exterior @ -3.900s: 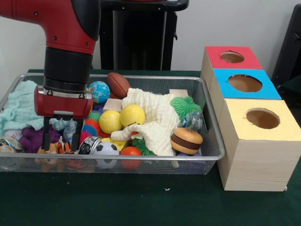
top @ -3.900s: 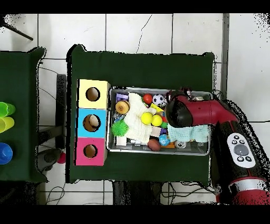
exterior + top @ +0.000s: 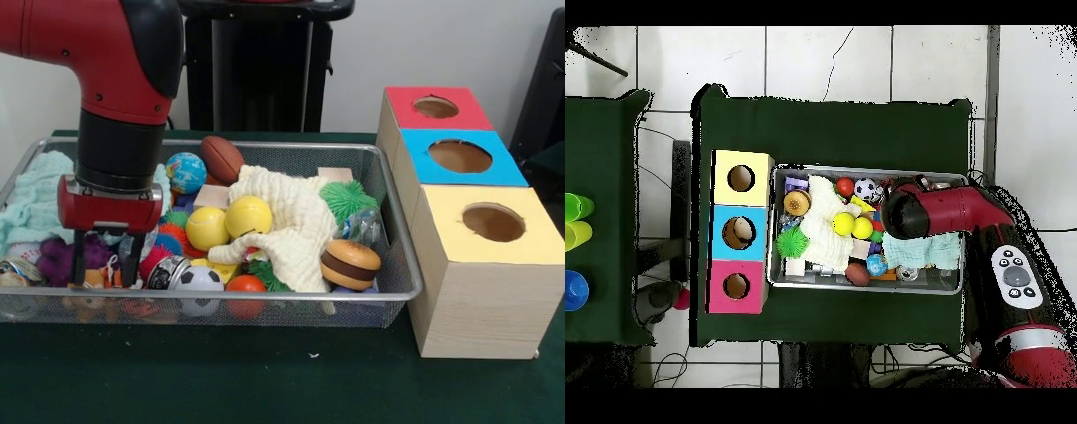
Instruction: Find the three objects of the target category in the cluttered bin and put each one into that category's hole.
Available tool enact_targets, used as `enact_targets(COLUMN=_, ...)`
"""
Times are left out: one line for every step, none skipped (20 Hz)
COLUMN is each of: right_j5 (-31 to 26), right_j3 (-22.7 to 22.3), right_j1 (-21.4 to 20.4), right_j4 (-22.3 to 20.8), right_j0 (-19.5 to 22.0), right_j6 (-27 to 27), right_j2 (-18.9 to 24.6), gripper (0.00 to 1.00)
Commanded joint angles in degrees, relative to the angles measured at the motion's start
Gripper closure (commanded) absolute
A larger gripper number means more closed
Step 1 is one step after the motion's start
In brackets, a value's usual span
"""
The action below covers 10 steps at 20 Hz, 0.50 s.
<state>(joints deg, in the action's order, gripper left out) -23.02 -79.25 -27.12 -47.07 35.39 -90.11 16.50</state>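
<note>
In the front view the gripper (image 3: pixel 107 261) reaches down into the left end of the wire bin (image 3: pixel 402 291) on the green bench (image 3: pixel 265 380). Its fingers (image 3: pixel 78 258) stand apart, released, straddling an orange striped plush (image 3: pixel 108 276) low between them. The red hole (image 3: pixel 436 107) is far right.

In the overhead view the arm hides the plush; the red hole (image 3: pixel 736 286) lies left of the bin (image 3: pixel 865 288).

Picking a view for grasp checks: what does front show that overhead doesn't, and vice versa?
Front only: the pincer, its fingers apart, reaching down among the toys at the bin's end farthest from the boxes; the toy burger's layered side. Overhead only: the arm covers the pincer; all three box holes are seen straight down, the red hole included. Both: mesh bin, cream cloth, two yellow balls, and the boxes beside the bin.
</note>
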Motion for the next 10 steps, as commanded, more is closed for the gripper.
enact_targets(right_j5=0.4, right_j3=2.2, right_j1=4.4, right_j4=-4.6, right_j0=1.8, right_j6=7.9, right_j2=2.4, gripper=0.0)
enact_targets(right_j5=0.7, right_j3=2.5, right_j1=4.7, right_j4=-4.6, right_j0=1.8, right_j6=7.7, right_j2=2.5, gripper=0.0)
enact_targets(right_j5=1.0, right_j3=2.3, right_j1=4.7, right_j4=-4.7, right_j0=2.0, right_j6=7.7, right_j2=2.5, gripper=0.0)
enact_targets(right_j5=1.1, right_j3=2.1, right_j1=4.6, right_j4=-4.6, right_j0=2.1, right_j6=7.6, right_j2=2.5, gripper=0.0)
enact_targets(right_j5=1.1, right_j3=2.0, right_j1=4.6, right_j4=-4.5, right_j0=2.2, right_j6=7.6, right_j2=2.6, gripper=0.0)
enact_targets(right_j5=0.8, right_j3=1.8, right_j1=4.5, right_j4=-4.1, right_j0=2.4, right_j6=7.7, right_j2=2.8, gripper=0.0)
enact_targets(right_j5=0.4, right_j3=1.7, right_j1=4.5, right_j4=-3.7, right_j0=2.5, right_j6=7.7, right_j2=3.0, gripper=0.0)
enact_targets(right_j5=-0.4, right_j3=1.2, right_j1=4.4, right_j4=-3.0, right_j0=3.0, right_j6=8.1, right_j2=3.4, gripper=0.0)
enact_targets(right_j5=-1.2, right_j3=1.0, right_j1=4.6, right_j4=-2.3, right_j0=3.3, right_j6=8.3, right_j2=3.8, gripper=0.0)
enact_targets(right_j5=-1.8, right_j3=0.8, right_j1=4.5, right_j4=-1.8, right_j0=3.6, right_j6=8.6, right_j2=4.0, gripper=0.0)
